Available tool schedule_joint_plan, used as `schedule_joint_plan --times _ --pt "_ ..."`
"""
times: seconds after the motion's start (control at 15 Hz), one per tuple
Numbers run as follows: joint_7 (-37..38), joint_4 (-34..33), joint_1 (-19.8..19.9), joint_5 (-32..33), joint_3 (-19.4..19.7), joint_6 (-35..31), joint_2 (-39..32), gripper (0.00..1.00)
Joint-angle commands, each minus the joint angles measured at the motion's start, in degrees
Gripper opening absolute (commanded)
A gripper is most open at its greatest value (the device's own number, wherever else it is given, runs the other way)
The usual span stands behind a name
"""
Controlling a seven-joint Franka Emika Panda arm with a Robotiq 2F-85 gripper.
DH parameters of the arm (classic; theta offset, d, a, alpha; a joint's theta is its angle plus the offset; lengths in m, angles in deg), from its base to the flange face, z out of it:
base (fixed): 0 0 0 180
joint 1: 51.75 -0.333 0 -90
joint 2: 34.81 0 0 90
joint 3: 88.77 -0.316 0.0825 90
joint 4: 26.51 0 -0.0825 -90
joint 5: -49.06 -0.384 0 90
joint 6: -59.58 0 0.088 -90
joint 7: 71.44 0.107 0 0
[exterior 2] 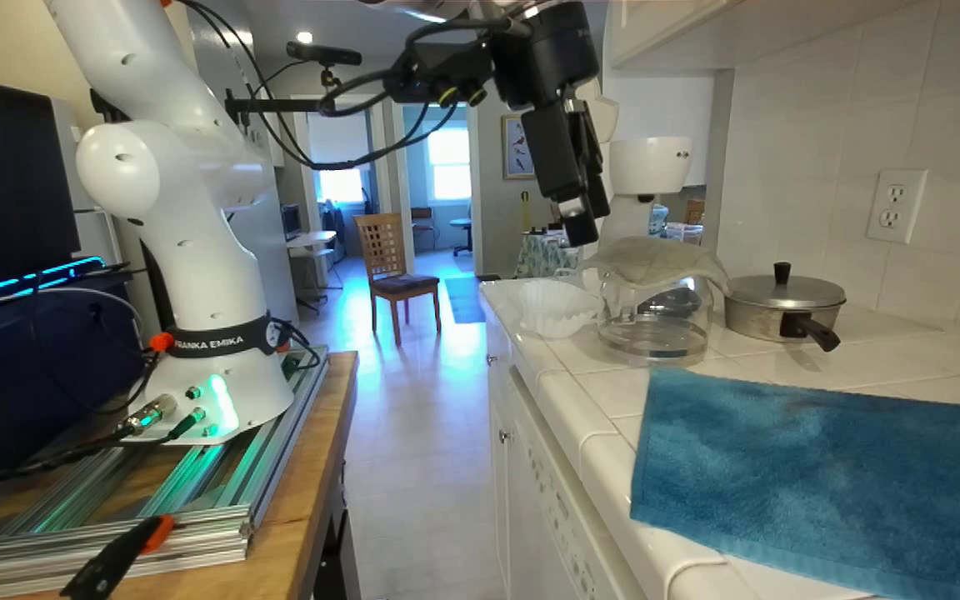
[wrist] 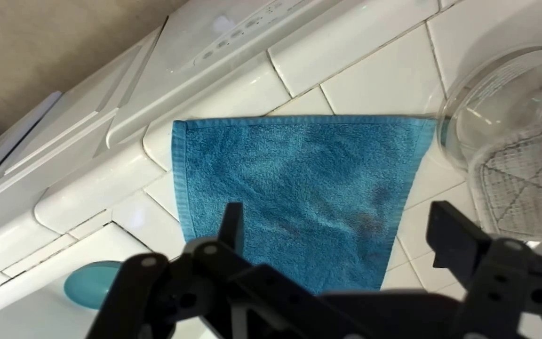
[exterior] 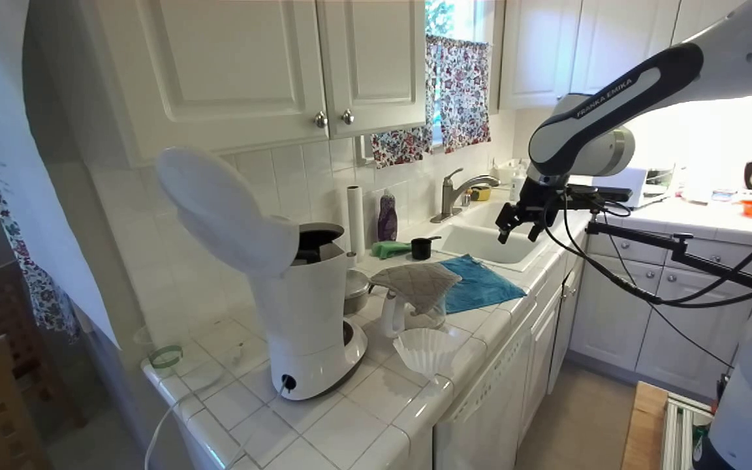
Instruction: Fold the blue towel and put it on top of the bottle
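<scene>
The fingers are apart, nothing between them, raised above the towel and not touching it. Coming down too shallow, they'd likely close on air; too deep, they'd probably jam against the counter, since the cloth looks thin. Towel is flat, folding not yet begun, one corner over onto the counter's rounded front edge, part hidden in wrist view. Pulled the wrong way, that corner could slide off; a single-corner pinch would likely skew the fold. Just beside another towel corner, maybe touching, can't tell: the jug, with a pad draped on it. A dragged hem or wide sweep could tug the pad down or tip the jug. The sink is near the towel's side away from the jug; a fold let go early might flop in. The cup is near the towel's end farthest from the front edge, an easy knock. The bottle, taking the purple one as meant, is well apart from the towel, past the cup. Its narrow top would probably shed a loose fold, and an off-centre load could topple it.
</scene>
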Motion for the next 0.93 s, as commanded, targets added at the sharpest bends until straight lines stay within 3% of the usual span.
schedule_joint_plan --times 0.0,0.4,0.8,0.87 --pt "0.12 -0.03 1.25 0.97 -0.91 -0.14 -0.26 1.00" --pt "-0.07 -0.02 6.46 6.75 0.73 -1.68 -3.68 1.00" --pt "-1.97 -0.53 7.19 4.12 4.22 -11.25 -9.98 1.00" --pt "-1.27 0.08 7.44 5.28 3.59 -7.94 -7.27 1.00"
